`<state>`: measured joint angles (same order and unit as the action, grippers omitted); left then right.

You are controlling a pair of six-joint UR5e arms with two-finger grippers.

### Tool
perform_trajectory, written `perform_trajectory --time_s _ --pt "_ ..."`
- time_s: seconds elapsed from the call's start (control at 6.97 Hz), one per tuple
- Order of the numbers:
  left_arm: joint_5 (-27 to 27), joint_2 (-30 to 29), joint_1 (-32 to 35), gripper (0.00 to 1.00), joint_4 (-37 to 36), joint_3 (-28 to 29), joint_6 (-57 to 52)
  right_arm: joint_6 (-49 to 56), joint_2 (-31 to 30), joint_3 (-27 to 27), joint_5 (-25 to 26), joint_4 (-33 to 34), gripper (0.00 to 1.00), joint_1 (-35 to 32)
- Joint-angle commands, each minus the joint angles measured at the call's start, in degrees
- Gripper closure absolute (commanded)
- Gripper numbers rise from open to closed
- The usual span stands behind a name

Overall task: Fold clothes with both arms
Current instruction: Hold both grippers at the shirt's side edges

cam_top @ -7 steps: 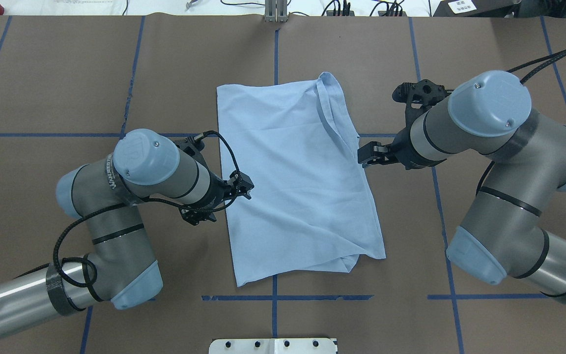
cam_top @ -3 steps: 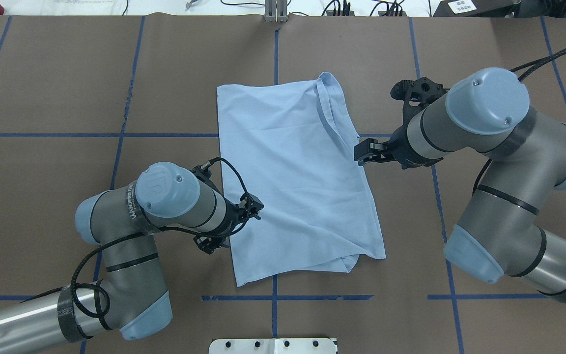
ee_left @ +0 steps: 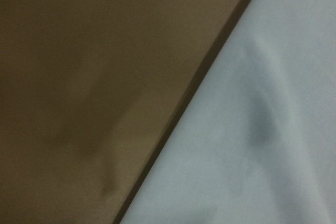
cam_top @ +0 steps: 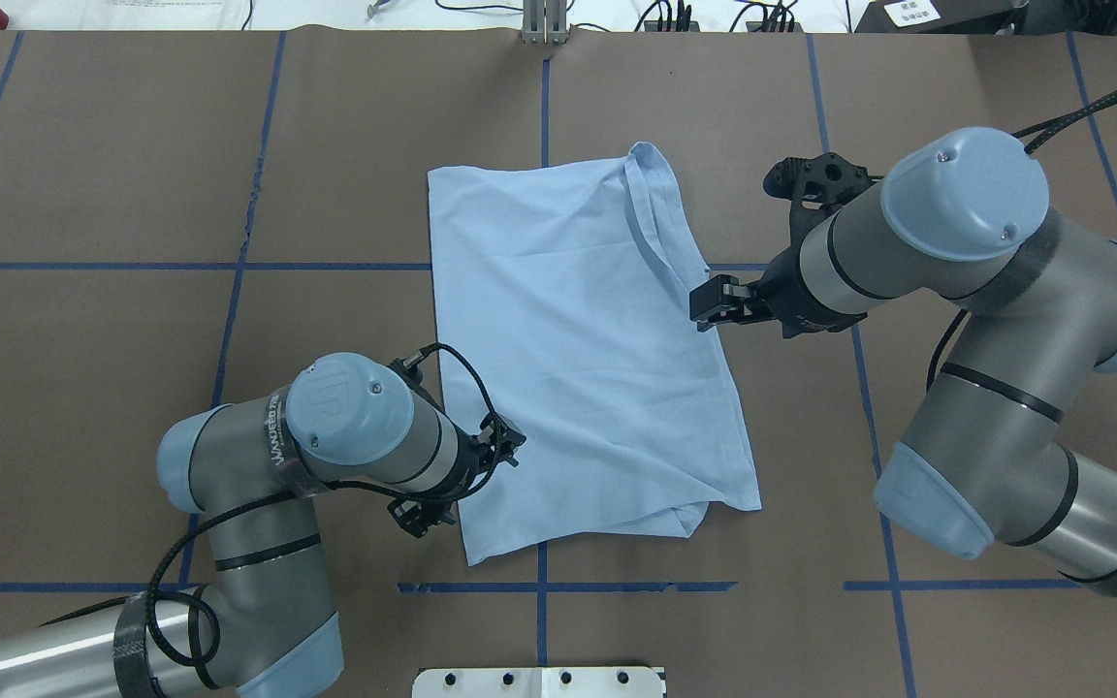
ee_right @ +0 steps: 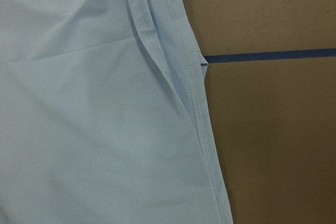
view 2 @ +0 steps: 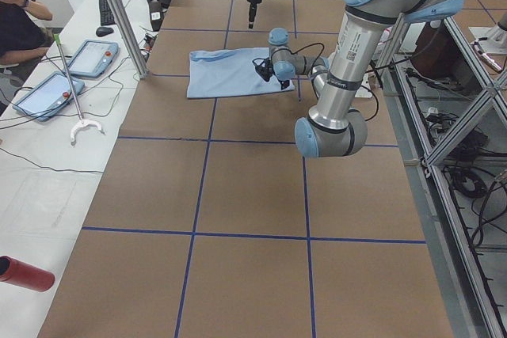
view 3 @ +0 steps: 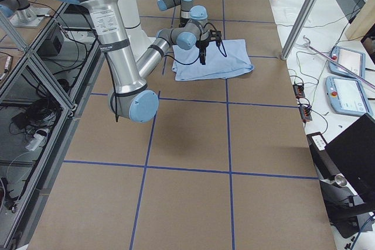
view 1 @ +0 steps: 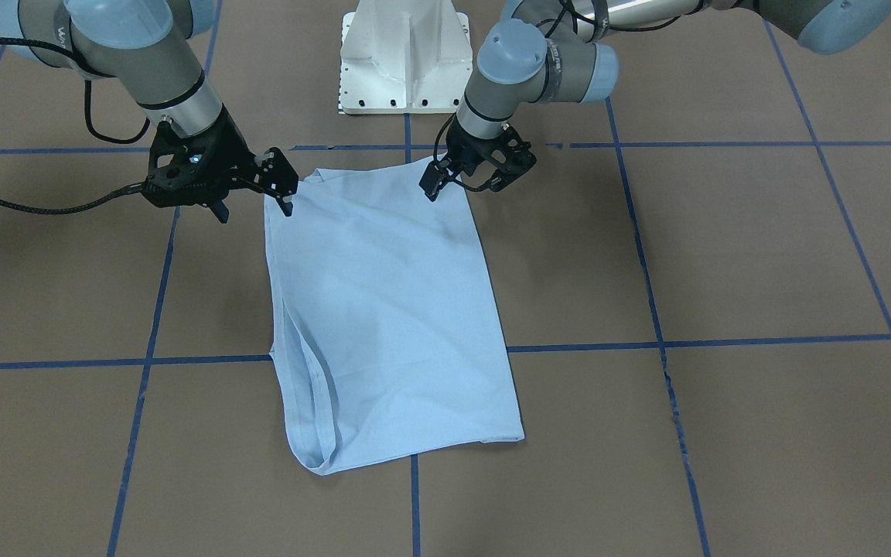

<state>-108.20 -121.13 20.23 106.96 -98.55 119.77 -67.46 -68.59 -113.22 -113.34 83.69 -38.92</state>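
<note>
The pale light-blue T-shirt (cam_top: pixel 578 359), folded into a rough rectangle, lies flat at the middle of the brown paper-covered table (cam_top: pixel 112 145). The black two-finger left gripper (cam_top: pixel 505 448) hangs over the shirt's left edge, toward its near corner. The black right gripper (cam_top: pixel 711 305) sits at the right edge midway, beside a stitched hem. The left gripper's jaws stand wide apart; whether the right gripper's jaws stand apart or together cannot be told.

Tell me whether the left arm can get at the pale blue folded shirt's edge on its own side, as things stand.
Probably yes. The left gripper hangs right at that edge of the pale blue folded shirt, and nothing lies between them. Contact is unclear.
</note>
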Motion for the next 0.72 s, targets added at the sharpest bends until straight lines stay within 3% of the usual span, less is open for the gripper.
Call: perform_trajectory --time_s 0.0,0.57 --pt "0.6 0.1 -2.6 0.00 -1.7 -0.9 3.1 0.0 0.2 0.0 -0.2 -0.2 0.00 0.0" --pt "1.9 0.5 -3.0 0.09 -3.1 -0.8 4.2 0.0 0.2 0.1 -0.2 -0.2 0.00 0.0"
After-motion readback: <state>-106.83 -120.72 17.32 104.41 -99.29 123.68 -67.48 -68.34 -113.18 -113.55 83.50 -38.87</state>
